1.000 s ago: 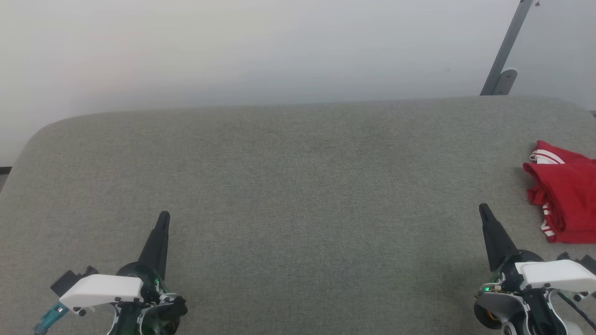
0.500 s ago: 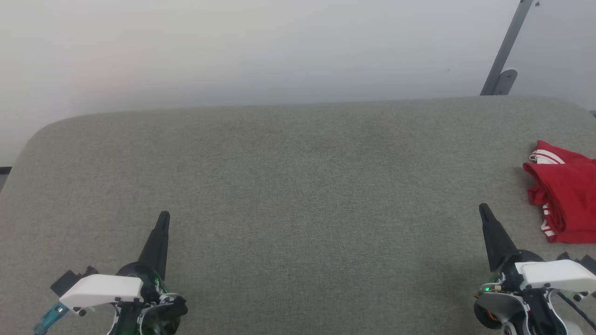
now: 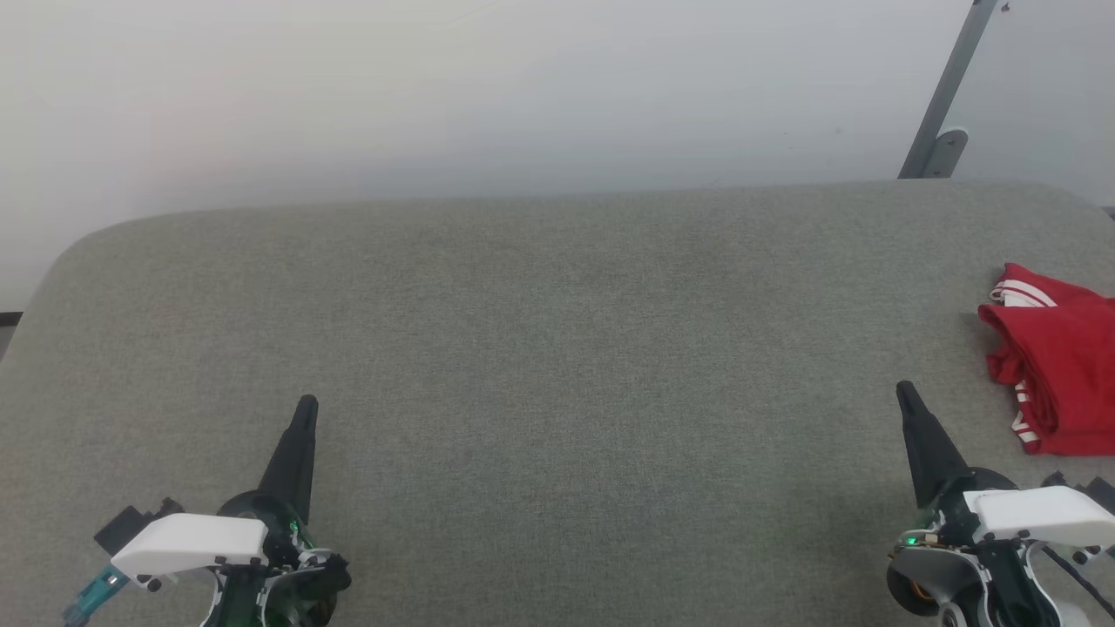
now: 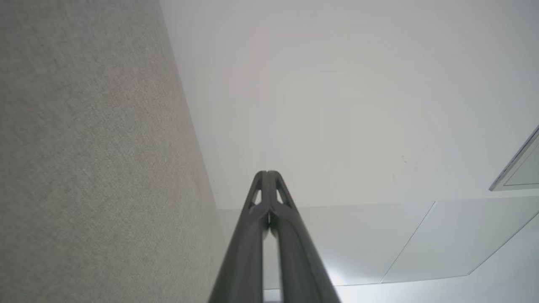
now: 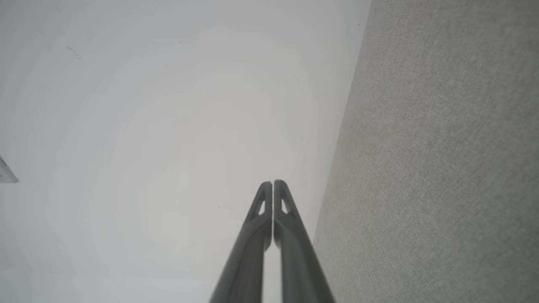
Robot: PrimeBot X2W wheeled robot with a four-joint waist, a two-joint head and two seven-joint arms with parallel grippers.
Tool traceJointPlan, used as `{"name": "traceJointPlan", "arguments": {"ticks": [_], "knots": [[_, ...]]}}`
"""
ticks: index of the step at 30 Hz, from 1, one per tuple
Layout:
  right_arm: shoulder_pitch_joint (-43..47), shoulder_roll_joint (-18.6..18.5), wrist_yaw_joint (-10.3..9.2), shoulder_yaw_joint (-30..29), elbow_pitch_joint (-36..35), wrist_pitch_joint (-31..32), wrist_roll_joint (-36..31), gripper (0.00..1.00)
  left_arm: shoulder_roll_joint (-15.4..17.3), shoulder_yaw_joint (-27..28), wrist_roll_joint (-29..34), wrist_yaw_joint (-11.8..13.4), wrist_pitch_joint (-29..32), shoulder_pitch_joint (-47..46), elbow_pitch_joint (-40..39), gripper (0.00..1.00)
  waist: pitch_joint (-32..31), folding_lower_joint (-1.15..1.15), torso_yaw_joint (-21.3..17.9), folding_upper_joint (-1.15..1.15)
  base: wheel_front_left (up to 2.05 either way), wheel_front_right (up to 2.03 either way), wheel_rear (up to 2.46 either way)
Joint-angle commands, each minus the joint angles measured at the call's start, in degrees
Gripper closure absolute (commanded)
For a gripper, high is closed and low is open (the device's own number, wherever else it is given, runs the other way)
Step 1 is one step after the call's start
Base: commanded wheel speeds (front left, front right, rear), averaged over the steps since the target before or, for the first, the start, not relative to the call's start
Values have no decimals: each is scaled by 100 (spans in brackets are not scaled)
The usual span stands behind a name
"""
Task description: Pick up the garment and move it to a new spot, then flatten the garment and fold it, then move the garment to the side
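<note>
Down low, the left pincer [image 3: 306, 407] and the right pincer [image 3: 906, 392] are both pressed together and hold nothing, above the grey table [image 3: 557, 348]. The garment [image 3: 1064, 366] lies folded up just past the right pincer, on its outer side. It seems close to the table's side. Closed tips would only poke it and might push it off.

Black tapered fingers [image 3: 292, 453], white wrist covers [image 3: 192, 540]: left pincer [image 3: 307, 404], right pincer [image 3: 904, 389].
</note>
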Motion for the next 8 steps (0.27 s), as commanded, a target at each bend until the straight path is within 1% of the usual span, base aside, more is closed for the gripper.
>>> {"name": "traceJointPlan", "arguments": {"ticks": [1,8], "knots": [[-27,17,0,-4,-19,13,24,100,-11,1,-20,-19,-1,-67,-7,100,0,0,0,0,0,0,0],[-27,17,0,-6,-19,13,24,100,-11,1,-20,-18,-1,-67,-7,100,0,0,0,0,0,0,0]]}}
